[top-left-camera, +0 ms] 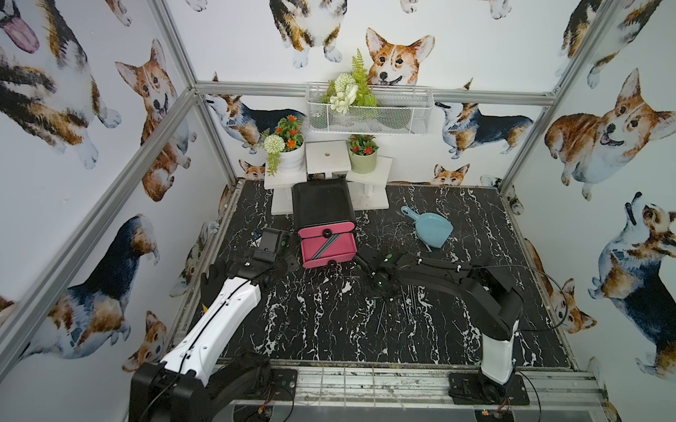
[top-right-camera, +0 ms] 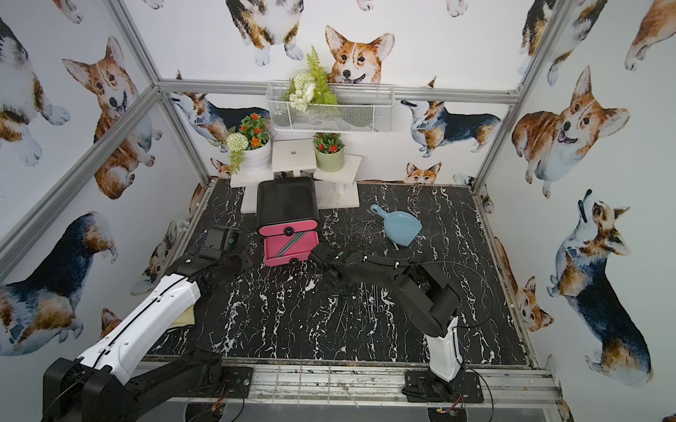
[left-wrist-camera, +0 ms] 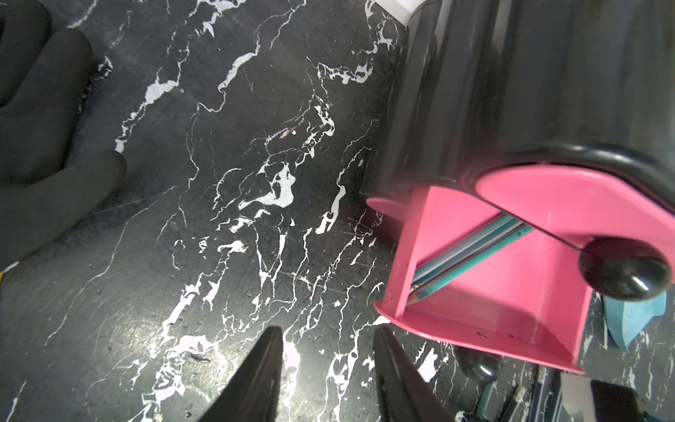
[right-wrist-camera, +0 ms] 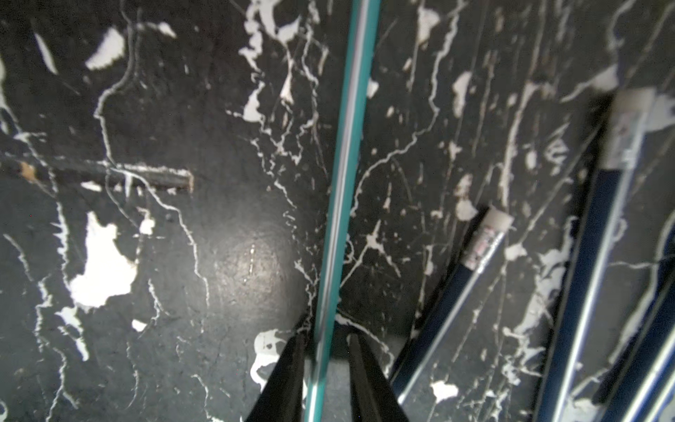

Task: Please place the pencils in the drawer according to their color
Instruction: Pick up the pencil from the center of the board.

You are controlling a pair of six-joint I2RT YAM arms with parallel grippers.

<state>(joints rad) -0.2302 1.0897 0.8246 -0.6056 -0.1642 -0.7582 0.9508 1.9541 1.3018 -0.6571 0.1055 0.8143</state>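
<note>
Straddling a teal pencil (right-wrist-camera: 343, 175), right gripper (right-wrist-camera: 328, 332); clamped or not, cannot tell. Left gripper (left-wrist-camera: 327, 329) spread, empty, left of open pink drawer (left-wrist-camera: 529, 288).

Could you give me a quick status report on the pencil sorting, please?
Left gripper open, empty, beside the open drawer, teal pencils inside. Right gripper astride a teal pencil, grip unclear. Dark pencils close alongside.
</note>
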